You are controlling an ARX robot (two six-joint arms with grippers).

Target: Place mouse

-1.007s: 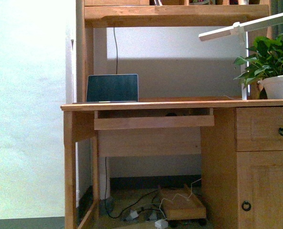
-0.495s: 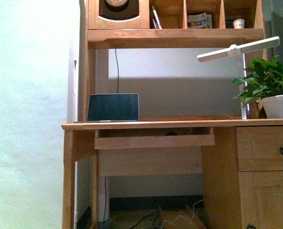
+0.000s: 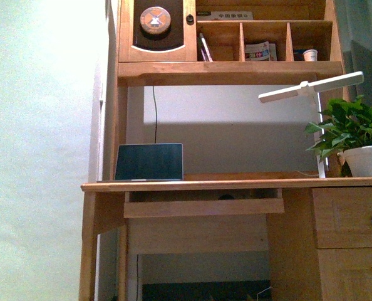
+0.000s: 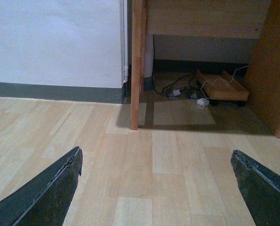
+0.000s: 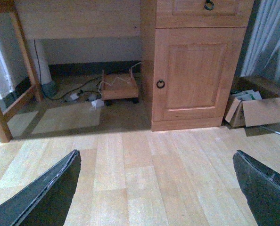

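Observation:
In the front view a small dark domed shape, apparently the mouse [image 3: 225,196], peeks over the front board of the pull-out tray [image 3: 201,207] under the wooden desk top [image 3: 236,184]. Most of it is hidden by that board. Neither arm shows in the front view. My left gripper [image 4: 156,188] is open over bare wood floor, with its dark fingers [image 4: 55,188] far apart and nothing between them. My right gripper [image 5: 156,188] is open over the floor too, facing the desk's cupboard door [image 5: 194,70]. Neither wrist view shows the mouse.
On the desk stand an open laptop [image 3: 148,162] at the left, a white lamp [image 3: 311,88] and a potted plant [image 3: 361,141] at the right. Shelf compartments [image 3: 264,41] sit above. Below lie cables, a wheeled wooden tray [image 4: 221,87], the desk leg [image 4: 138,66] and cardboard boxes [image 5: 258,110].
The front view has risen: the desk top sits lower in the picture, the upper shelf compartments have come into sight, and the floor under the desk has dropped out of view.

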